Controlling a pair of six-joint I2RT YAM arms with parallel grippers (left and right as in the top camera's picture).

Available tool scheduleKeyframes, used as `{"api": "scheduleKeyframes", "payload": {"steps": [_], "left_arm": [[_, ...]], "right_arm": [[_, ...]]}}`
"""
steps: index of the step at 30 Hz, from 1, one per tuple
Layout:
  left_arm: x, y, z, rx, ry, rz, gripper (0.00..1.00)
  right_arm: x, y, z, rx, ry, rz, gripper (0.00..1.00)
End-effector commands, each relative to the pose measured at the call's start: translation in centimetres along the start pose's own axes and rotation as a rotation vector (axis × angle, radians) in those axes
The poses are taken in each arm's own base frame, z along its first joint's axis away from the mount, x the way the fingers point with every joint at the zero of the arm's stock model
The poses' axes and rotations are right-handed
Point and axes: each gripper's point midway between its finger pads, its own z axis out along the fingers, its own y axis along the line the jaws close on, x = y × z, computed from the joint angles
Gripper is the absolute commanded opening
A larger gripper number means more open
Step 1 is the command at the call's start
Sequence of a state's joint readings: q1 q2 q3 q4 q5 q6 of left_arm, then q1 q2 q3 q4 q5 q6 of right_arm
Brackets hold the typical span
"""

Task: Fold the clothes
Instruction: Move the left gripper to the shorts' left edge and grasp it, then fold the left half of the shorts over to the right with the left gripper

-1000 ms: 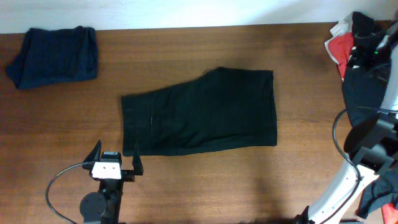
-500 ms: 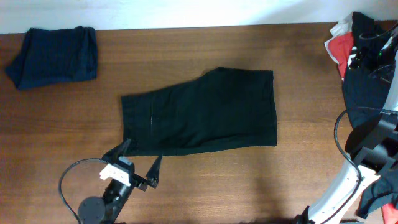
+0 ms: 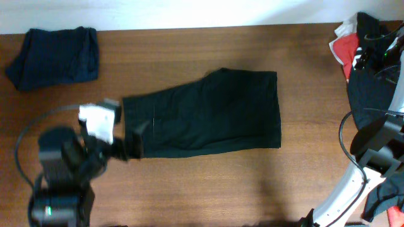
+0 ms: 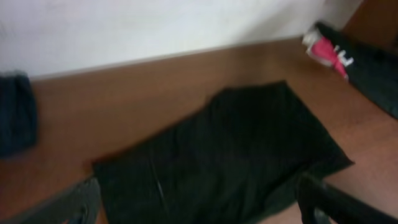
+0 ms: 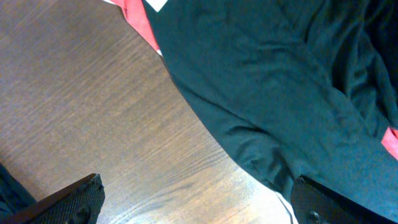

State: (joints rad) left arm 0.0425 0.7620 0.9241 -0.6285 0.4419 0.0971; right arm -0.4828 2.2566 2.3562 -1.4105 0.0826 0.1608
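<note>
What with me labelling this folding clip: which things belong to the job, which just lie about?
Job: flat black fabric garment, centre; folded dark navy garment, far left; heap of black and red-and-white clothes, right edge.
Lying about: brown wooden table; white wall.

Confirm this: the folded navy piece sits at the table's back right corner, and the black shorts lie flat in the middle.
Wrong on one count: the navy piece sits at the back left corner, as the overhead view shows. The black shorts do lie flat in the middle.
</note>
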Motion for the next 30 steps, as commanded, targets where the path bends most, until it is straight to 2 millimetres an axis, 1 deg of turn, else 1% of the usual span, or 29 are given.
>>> {"api": "scheduleKeyframes", "payload": {"steps": [1,2,4,5,6,7,8,9,10,11,12,13,15,20,22,23,24,25,26,28,30], "left_arm": [[-1.4,2.1,2.8,-0.012,0.17,-0.054,0.99],[-0.8,1.8,3.9,0.034,0.21,-0.081,0.99],[0.2,2.1,5.3,0.053,0.255,-0.111,0.99],[0.7,3.3,5.7,-0.013,0.282,-0.185,0.99],[1.4,5.1,6.1,-0.116,0.317,-0.281,0.99],[2.2,6.0,6.6,-0.164,0.364,-0.317,0.99],[3.1,6.4,7.0,-0.177,0.418,-0.333,0.99],[5.1,7.3,7.5,-0.219,0.542,-0.362,0.99],[7.4,8.9,7.7,-0.306,0.675,-0.369,0.99],[8.8,9.8,8.4,-0.337,0.735,-0.371,0.99],[9.9,10.2,9.2,-0.335,0.772,-0.381,0.99],[11.6,11.1,10.3,-0.353,0.825,-0.395,0.99],[13.2,12.6,11.4,-0.367,0.848,-0.45,0.99],[16.5,13.2,12.8,-0.361,0.941,-0.482,0.99],[19.4,13.1,13.8,-0.349,1.029,-0.5,0.99],[20.4,13.1,14.2,-0.344,1.056,-0.508,0.97],[21.2,13.3,14.6,-0.342,1.068,-0.511,0.91],[21.7,13.1,15.2,-0.312,1.071,-0.506,0.89],[22.1,12.6,15.8,-0.263,1.074,-0.507,0.9],[23.0,12.3,16.2,-0.256,1.098,-0.506,0.91],[24.3,11.4,16.6,-0.239,1.142,-0.497,0.89]], "right_arm": [[-0.5,0.1,-1.1,0.002,-0.032,0.003,0.99],[-0.5,0.1,-1.1,0.001,-0.033,0.003,0.99],[-0.5,0.1,-1.1,0.001,-0.033,0.003,0.99],[-0.5,0.1,-1.1,0.001,-0.033,0.003,0.99],[-0.5,0.1,-1.1,0.002,-0.032,0.003,0.99],[-0.5,0.1,-1.1,0.001,-0.033,0.003,0.99],[-0.5,0.1,-1.1,0.002,-0.033,0.002,0.99],[-0.5,0.1,-1.1,0.001,-0.033,0.003,0.99],[-0.5,0.1,-1.1,0.002,-0.033,0.002,0.99],[-0.5,0.1,-1.1,0.001,-0.033,0.003,0.99],[-0.5,0.1,-1.1,0.001,-0.033,0.003,0.99],[-0.5,0.1,-1.1,0.001,-0.033,0.003,0.99],[-0.5,0.1,-1.1,0.002,-0.032,0.003,0.99],[-0.5,0.1,-1.1,0.002,-0.032,0.003,0.99],[-0.5,0.1,-1.1,0.001,-0.033,0.003,0.98],[-0.5,0.1,-1.1,0.002,-0.032,0.003,0.99],[-0.5,0.1,-1.1,0.001,-0.033,0.003,0.99],[-0.5,0.1,-1.1,0.001,-0.033,0.003,0.99],[-0.5,0.1,-1.1,0.001,-0.033,0.003,0.99],[-0.5,0.1,-1.1,0.001,-0.033,0.003,0.99],[-0.5,0.1,-1.1,0.002,-0.033,0.002,0.99]]}}
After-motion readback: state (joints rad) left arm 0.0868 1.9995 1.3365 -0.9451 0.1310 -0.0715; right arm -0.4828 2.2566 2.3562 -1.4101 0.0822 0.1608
